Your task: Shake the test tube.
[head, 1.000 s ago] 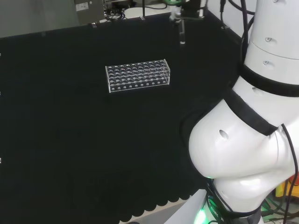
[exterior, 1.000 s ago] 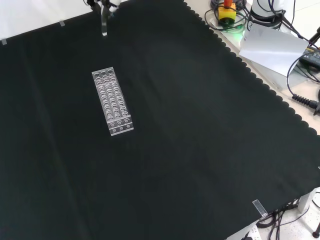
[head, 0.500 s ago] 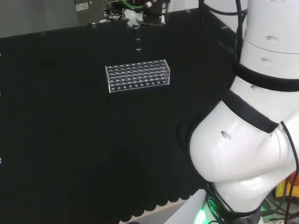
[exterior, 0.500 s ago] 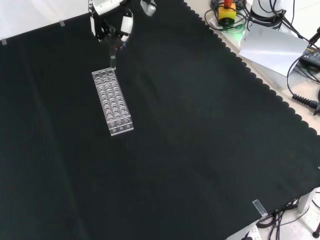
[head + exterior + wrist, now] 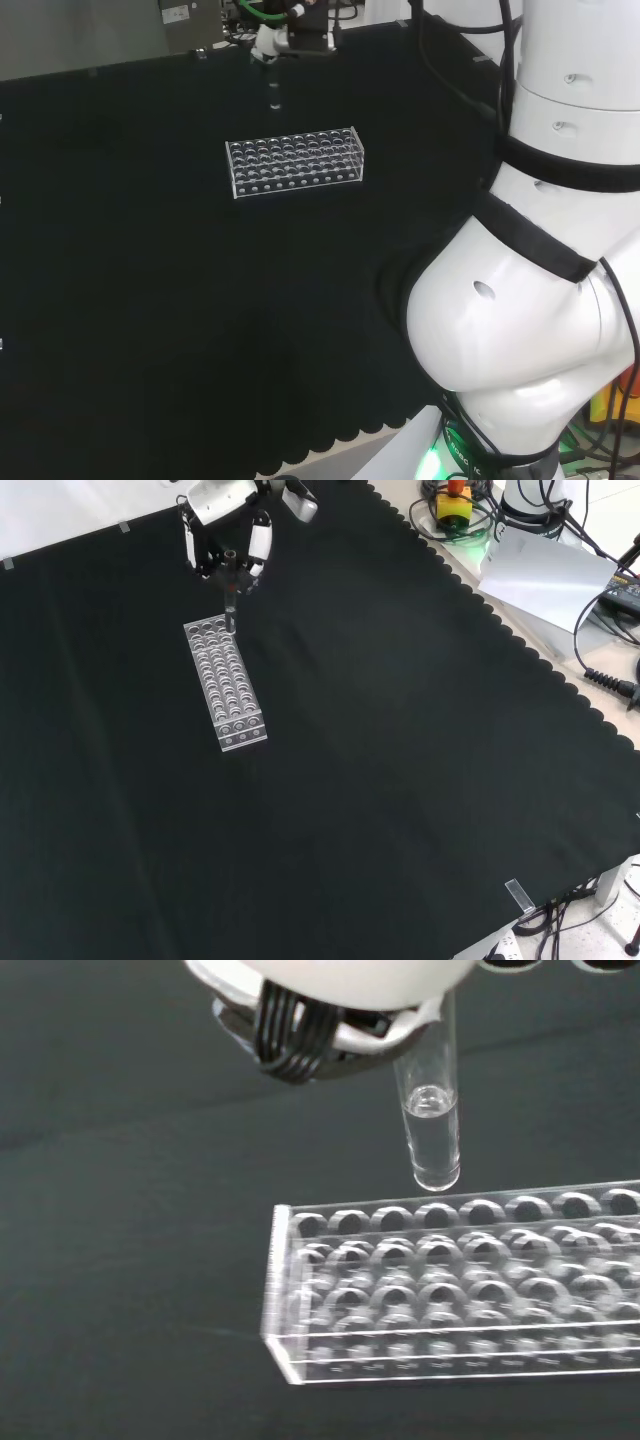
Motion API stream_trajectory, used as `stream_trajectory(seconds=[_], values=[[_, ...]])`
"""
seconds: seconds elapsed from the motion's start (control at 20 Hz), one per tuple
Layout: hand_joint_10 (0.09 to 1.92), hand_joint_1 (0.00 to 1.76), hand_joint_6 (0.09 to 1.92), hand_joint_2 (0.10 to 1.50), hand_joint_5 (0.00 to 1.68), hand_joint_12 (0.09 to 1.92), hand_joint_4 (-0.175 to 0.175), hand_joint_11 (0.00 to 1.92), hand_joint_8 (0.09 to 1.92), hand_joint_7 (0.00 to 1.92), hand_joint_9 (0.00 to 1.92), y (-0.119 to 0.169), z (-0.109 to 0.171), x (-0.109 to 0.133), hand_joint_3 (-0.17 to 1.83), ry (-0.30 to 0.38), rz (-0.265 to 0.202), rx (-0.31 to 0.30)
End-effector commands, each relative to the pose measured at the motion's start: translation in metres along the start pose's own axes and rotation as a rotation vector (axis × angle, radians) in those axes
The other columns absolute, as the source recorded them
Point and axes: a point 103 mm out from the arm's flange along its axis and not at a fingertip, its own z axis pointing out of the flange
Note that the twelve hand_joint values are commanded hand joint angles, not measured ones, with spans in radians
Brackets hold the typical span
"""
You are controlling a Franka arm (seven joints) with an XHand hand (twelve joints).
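Fingers (image 5: 258, 542) of mine are curled in on the top of the tube (image 5: 430, 1130), pinching it just under the palm, so the hand (image 5: 225, 525) carries it clear of the table (image 5: 400, 780). In the front view the tube hangs from the hand toward six o'clock, its rounded end just over the far end of the rack (image 5: 226, 684), at the rack's twelve o'clock. In the wrist view that end sits just above the rack's outer row of holes and touches nothing.

As I judge it, the tube is lifted and held, which is the part that had to come first. Whether any shaking is done I cannot tell from here. With the tube poised so near the holes, what is left may be little more than setting it down, or the shaking itself.

Its long axis runs upright, mouth up in my grip, closed end down. A little clear liquid sits in the lower part, its surface level.
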Motion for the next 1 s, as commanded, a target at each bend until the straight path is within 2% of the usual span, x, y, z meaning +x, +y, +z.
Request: stream_trajectory(seconds=[0.05,0.35,0.45,0.55,0.65,0.75,0.85,1.0], values=[[0.55,1.21,0.66,0.72,1.25,0.87,-0.175,1.23,0.51,1.68,1.55,-0.004,-0.001,-0.071,0.56,-0.053,0.135,0.007],[0.55,1.21,0.66,0.72,1.25,0.87,-0.175,1.23,0.51,1.68,1.55,-0.016,-0.018,-0.167,0.56,-0.065,0.344,-0.013],[0.55,1.21,0.66,0.72,1.25,0.87,-0.175,1.23,0.51,1.68,1.55,-0.021,-0.025,-0.193,0.56,-0.056,0.410,-0.026],[0.55,1.21,0.66,0.72,1.25,0.87,-0.175,1.23,0.51,1.68,1.55,-0.026,-0.032,-0.211,0.56,-0.043,0.457,-0.039],[0.55,1.21,0.66,0.72,1.25,0.87,-0.175,1.23,0.51,1.68,1.55,-0.029,-0.037,-0.222,0.56,-0.038,0.479,-0.048],[0.55,1.21,0.66,0.72,1.25,0.87,-0.175,1.23,0.51,1.68,1.55,-0.029,-0.039,-0.224,0.56,-0.033,0.481,-0.055],[0.55,1.21,0.66,0.72,1.25,0.87,-0.175,1.23,0.51,1.68,1.55,-0.028,-0.039,-0.218,0.56,-0.024,0.467,-0.058],[0.55,1.21,0.66,0.72,1.25,0.87,-0.175,1.23,0.51,1.68,1.55,-0.022,-0.033,-0.198,0.56,-0.012,0.422,-0.051]])
